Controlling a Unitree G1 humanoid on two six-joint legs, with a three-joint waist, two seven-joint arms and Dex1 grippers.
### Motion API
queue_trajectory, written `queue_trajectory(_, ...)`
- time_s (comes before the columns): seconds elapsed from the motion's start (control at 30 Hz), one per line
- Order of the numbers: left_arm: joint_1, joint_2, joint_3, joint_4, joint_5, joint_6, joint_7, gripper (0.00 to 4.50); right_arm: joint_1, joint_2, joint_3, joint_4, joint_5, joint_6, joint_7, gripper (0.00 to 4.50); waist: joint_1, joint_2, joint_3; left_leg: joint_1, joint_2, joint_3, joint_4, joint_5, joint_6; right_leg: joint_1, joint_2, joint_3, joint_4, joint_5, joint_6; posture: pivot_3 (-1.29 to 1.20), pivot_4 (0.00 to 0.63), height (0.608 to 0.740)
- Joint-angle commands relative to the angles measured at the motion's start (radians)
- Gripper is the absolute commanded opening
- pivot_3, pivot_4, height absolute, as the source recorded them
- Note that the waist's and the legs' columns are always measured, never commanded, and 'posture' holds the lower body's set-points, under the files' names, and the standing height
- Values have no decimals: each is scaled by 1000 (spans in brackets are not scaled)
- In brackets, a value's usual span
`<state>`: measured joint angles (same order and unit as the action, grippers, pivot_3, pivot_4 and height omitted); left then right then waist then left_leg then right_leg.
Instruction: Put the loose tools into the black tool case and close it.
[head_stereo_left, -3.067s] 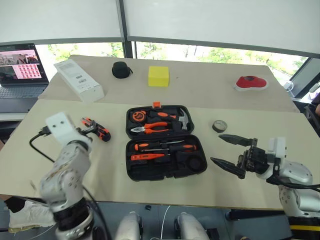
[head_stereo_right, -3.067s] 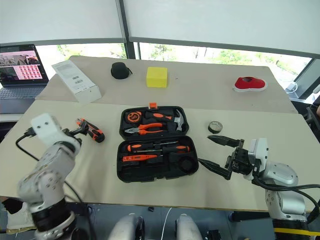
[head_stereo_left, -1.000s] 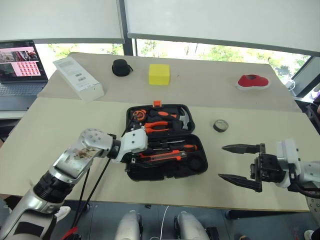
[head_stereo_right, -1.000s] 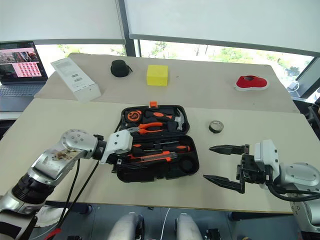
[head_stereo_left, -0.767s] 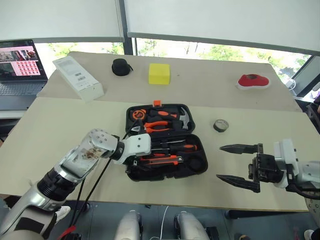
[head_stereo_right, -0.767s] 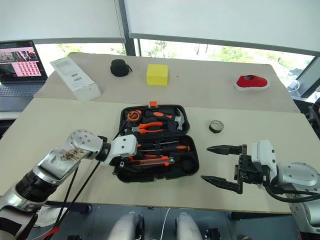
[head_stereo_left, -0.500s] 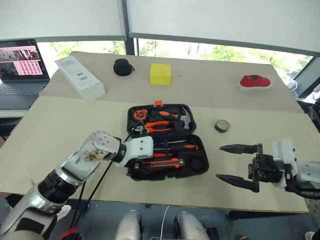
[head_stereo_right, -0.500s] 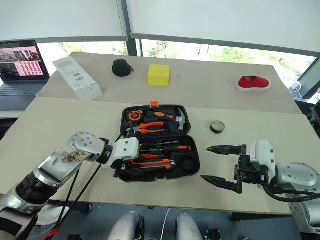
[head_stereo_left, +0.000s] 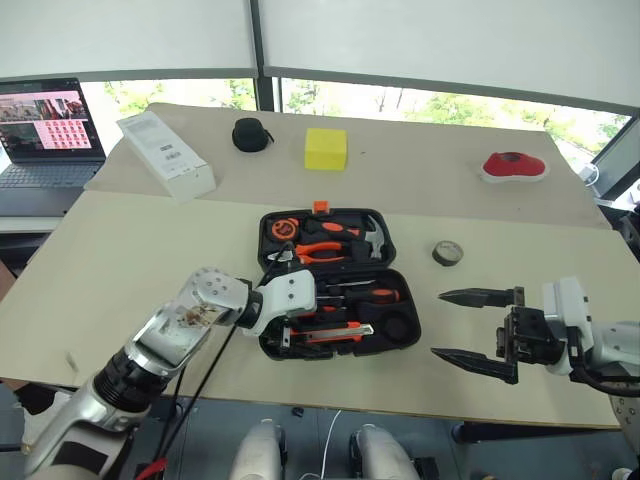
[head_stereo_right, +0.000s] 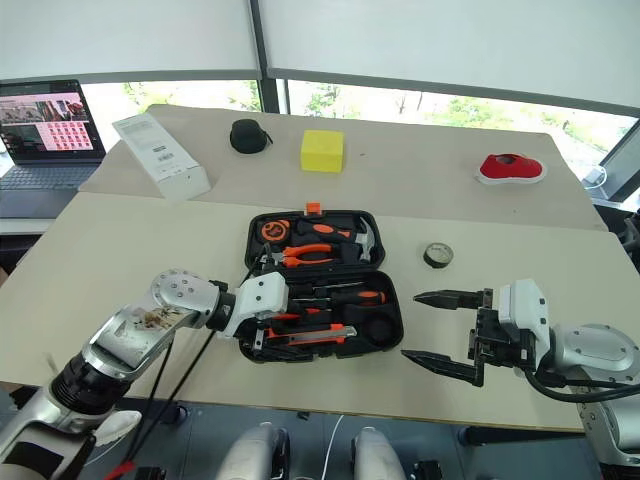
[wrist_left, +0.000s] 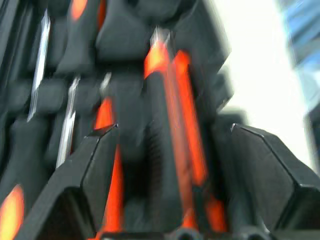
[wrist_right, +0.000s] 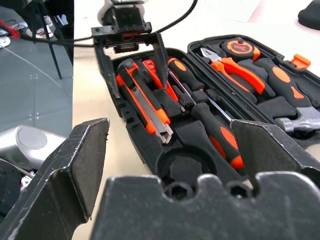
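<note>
The black tool case (head_stereo_left: 400, 340) lies open at mid-table. Two long screwdrivers (head_stereo_left: 362, 293) rest in its near half. My left gripper (wrist_right: 141, 92) hovers over that half, open, its fingers (wrist_left: 95, 165) standing either side of the orange-black utility knife (wrist_right: 149, 109). The knife lies in the case (wrist_right: 125, 117) with neither finger touching it. The orange tester screwdriver (wrist_right: 151, 70) sits beside it. A small dark tape roll (head_stereo_left: 447, 253) lies on the table right of the case. My right gripper (head_stereo_left: 437, 324) hangs open and holds nothing, near the front edge, right of the case.
Pliers (head_stereo_left: 320, 251), a hammer (head_stereo_left: 370, 238) and a tape measure (head_stereo_left: 282, 229) fill the case's far half. At the back stand a laptop (head_stereo_left: 45, 130), a white box (head_stereo_left: 165, 155), a round black pouch (head_stereo_left: 250, 133), a yellow block (head_stereo_left: 325, 148) and a red object (head_stereo_left: 512, 165).
My left gripper slid right over the case's near half and opened. The utility knife it carried now lies flat in the case. The right arm moved a little toward the front edge.
</note>
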<state>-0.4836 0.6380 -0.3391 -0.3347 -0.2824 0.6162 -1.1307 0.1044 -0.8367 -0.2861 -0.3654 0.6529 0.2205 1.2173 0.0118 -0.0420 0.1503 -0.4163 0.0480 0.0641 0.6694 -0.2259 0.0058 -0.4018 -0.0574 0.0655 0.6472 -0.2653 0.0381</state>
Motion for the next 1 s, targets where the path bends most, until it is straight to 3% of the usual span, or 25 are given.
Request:
queue_trajectory(0.03, -13, 2, 118, 58, -73, -73, -28, 3674, 1, 6, -28, -20, 36, 11, -2, 4500, -2, 0, 0, 0, 0, 0, 0, 0, 0, 0, 0, 0, 0, 0, 0, 0, 150, 740)
queue_trajectory(0.1, -12, -5, 134, 103, -70, -143, -45, 3674, 5, 14, -31, -15, 36, 9, -3, 4500, -4, 0, 0, 1, 0, 0, 0, 0, 0, 0, 0, 0, 1, 0, 0, 0, 150, 740)
queue_trajectory(0.2, 5, -8, 105, 131, -56, -212, -90, 3031, 3, 28, -34, -4, 36, 8, -11, 4500, -3, 0, 0, 1, 0, 0, 0, 0, 0, 0, 0, 0, 0, 0, 0, 0, 150, 740)
queue_trajectory(0.47, 60, -44, 20, 193, 22, -359, -112, 184, 16, 70, -33, 8, 18, -13, -24, 4500, 0, 1, 0, 0, 0, 2, 1, 0, 0, 1, 0, 0, 0, 0, 0, 0, 150, 740)
queue_trajectory(0.63, 60, -60, -18, 241, 84, -372, -68, 86, 21, 83, -29, 3, 12, -15, -31, 4500, 0, 1, 0, 0, 0, 3, 1, 0, 0, 1, 0, 0, 0, 0, 0, 0, 150, 740)
queue_trajectory(1.0, 54, -43, -125, 243, 165, -168, -46, 86, 35, 86, -33, -3, 16, -8, -39, 4500, 1, 2, -2, 12, 0, 3, 2, 0, 0, 14, 0, -1, -1, 0, 0, 0, 150, 740)
